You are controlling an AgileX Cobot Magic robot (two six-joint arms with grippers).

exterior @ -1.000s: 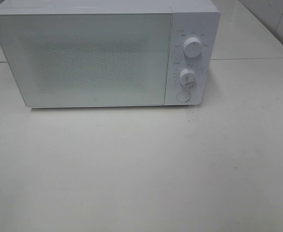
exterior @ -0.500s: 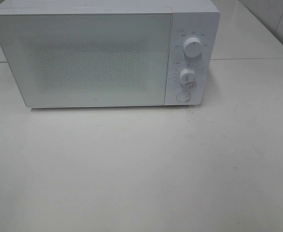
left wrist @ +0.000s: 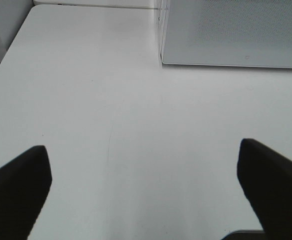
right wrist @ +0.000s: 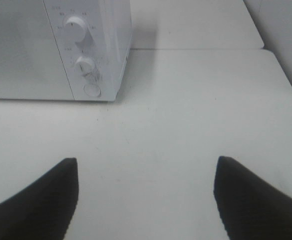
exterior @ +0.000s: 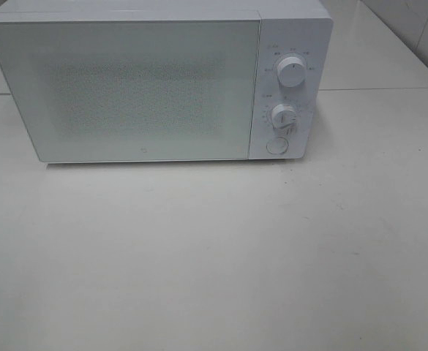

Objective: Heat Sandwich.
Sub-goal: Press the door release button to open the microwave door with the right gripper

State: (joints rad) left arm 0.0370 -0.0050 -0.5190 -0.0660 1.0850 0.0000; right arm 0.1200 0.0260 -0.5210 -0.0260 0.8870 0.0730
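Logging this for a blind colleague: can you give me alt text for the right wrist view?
A closed white microwave stands on a white table, with an upper knob and a lower knob above a round button. In the foreground the right arm's dark jaws stand wide open, holding nothing.

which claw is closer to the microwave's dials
Right. The right claw hangs open over the table in front of the dials' end of the microwave. The left claw, also open, faces the door's far corner, with the dials out of its view.
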